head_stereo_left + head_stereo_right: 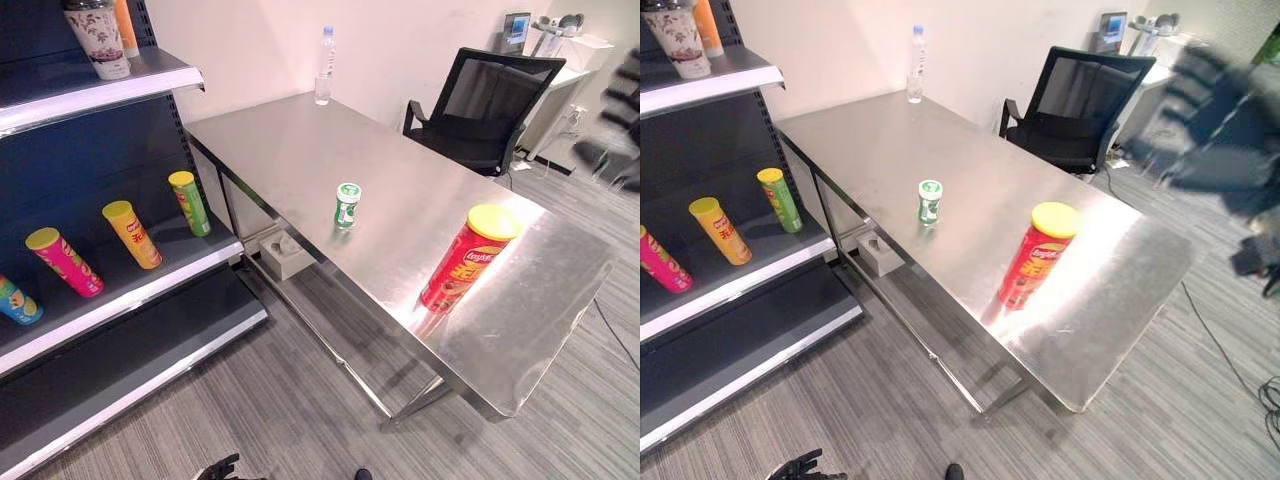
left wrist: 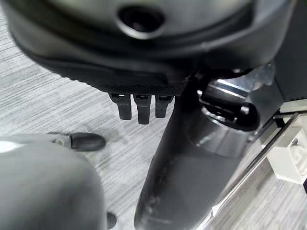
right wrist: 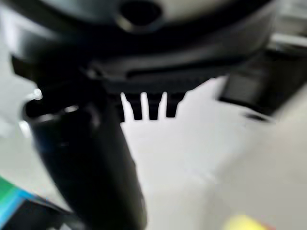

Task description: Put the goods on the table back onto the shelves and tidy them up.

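On the steel table point(image 1: 300, 150) I count two goods waiting: one red crisp can point(image 1: 468, 256) with a yellow lid, standing upright near the table's near right end, and one small green bottle point(image 1: 346, 205) with a white cap, upright around the middle. They stand well apart. A clear water bottle point(image 1: 324, 67) stands alone at the far edge by the wall.

On the shelf unit point(image 1: 120, 300) to my left, the middle shelf carries four cans in a row — a green can point(image 1: 189, 203), an orange-yellow can point(image 1: 132, 234), a pink can point(image 1: 63, 261) and a blue-green one point(image 1: 15, 300) cut off by the edge of the view. The upper shelf point(image 1: 100, 90) holds a patterned cup point(image 1: 97, 38) and an orange container point(image 1: 125, 25) just behind it (both cropped at the top).

A black office chair point(image 1: 1080, 105) sits behind the table's far right side, with a white desk point(image 1: 1145, 60) beyond it. A small grey box point(image 1: 285, 252) lies on the floor under the table, between the shelf and the table legs.

My right hand point(image 1: 1225, 135) is raised off the table's right end, above the carpet and blurred; in its own wrist view the fingers point(image 3: 144, 108) point straight out with narrow gaps between them, holding nothing. My left hand point(image 2: 192, 158) hangs low over the carpet, fingers point(image 2: 138, 106) straight and side by side, nothing in them.
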You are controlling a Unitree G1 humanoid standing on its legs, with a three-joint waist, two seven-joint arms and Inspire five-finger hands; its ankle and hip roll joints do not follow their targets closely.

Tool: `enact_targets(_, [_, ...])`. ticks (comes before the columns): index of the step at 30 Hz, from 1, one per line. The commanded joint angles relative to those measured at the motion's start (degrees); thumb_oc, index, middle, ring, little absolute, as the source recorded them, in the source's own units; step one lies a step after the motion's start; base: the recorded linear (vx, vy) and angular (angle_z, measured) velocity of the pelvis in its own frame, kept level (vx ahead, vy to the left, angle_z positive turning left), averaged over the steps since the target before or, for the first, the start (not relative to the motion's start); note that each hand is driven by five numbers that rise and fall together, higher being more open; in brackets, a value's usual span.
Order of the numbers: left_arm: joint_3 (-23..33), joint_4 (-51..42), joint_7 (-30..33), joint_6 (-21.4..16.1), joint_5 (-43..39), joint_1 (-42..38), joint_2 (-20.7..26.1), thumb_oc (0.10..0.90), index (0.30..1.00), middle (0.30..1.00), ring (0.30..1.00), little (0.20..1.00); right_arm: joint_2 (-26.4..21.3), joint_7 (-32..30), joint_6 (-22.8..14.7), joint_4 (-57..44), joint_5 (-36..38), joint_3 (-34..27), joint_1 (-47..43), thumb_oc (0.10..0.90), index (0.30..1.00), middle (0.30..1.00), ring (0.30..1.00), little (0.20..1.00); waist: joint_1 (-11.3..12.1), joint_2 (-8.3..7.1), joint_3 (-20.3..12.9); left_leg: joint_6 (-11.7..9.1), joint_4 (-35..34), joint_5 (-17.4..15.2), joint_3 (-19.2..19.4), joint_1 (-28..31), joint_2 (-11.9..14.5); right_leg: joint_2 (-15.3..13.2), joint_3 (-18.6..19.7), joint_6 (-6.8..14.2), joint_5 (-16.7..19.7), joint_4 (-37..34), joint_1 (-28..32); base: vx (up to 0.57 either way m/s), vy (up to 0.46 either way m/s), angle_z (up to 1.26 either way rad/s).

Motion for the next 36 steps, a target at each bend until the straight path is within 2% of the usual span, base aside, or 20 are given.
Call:
enact_targets(1, [-0.7,1.8,-1.5,-2.9,1.6,-2.9,2.0,0.8,0.9,0.9,0.9,0.9,-6.0,3.6,-2.9,-2.3,1.6,-6.6,-4.5,0.8,0.9,0.9,0.9,0.9,1.1,-2.98,-1.8,-4.3,0.8,-1.5,4.2,-1.1,2.3,-2.3,0.1,6.4,-5.1,0.4,3.6,0.0,0.0,0.0])
enact_targets(5, [-0.9,1.4,-1.6,-2.9,2.2,-3.3,2.0,0.8,0.9,0.9,0.9,0.9,-4.2,3.1,-2.3,-3.1,1.6,-8.0,-2.3,0.8,0.9,0.9,0.9,0.9,0.9,-3.0,-1.9,-4.2,0.8,-1.5,4.7,-1.4,2.4,-2.4,0.2,6.4,-4.8,0.4,3.1,0.0,0.003,-0.01])
enact_targets(11, [-0.8,0.5,-1.9,-2.7,1.3,-3.1,1.7,0.8,0.9,0.9,0.9,0.9,-4.2,2.7,-1.3,-3.3,-3.0,-5.0,-2.3,0.8,0.9,0.9,0.9,0.9,1.1,-3.07,-1.7,-4.2,0.8,-1.4,5.1,-1.6,2.4,-2.6,0.3,6.5,-4.5,0.4,2.7,0.0,0.003,-0.03])
enact_targets(19, [-1.0,0.7,-1.2,-2.2,1.1,-3.3,1.6,0.8,0.9,0.9,0.9,0.9,0.0,-1.1,-2.2,-2.3,-8.1,0.2,-7.2,0.8,0.9,0.9,0.9,0.9,1.9,-3.01,-1.1,-4.0,0.8,-1.5,4.7,-1.5,2.3,-2.7,0.1,6.4,-4.7,0.4,2.9,0.0,0.0,-0.02])
enact_targets(29, [-1.0,1.2,-1.2,-1.8,0.3,-2.8,1.8,0.8,0.9,0.9,0.9,0.9,3.5,-1.7,-1.0,1.1,-8.8,6.7,-10.8,0.8,0.9,0.9,0.9,0.9,3.4,-3.22,-0.3,-4.0,0.8,-1.1,3.5,-2.1,2.2,-2.8,-0.9,6.2,-5.1,0.4,2.9,0.01,-0.008,0.06])
enact_targets(36, [-0.9,1.5,-1.3,-1.8,0.3,-2.6,1.9,0.8,0.9,0.9,0.9,0.9,3.8,-0.5,-0.5,0.7,-7.3,6.8,-10.1,0.8,0.9,0.9,0.9,0.9,3.7,-3.17,0.0,-4.1,0.8,-1.0,2.6,-2.4,2.1,-2.9,-1.5,6.2,-5.4,0.4,3.2,0.01,-0.01,0.07])
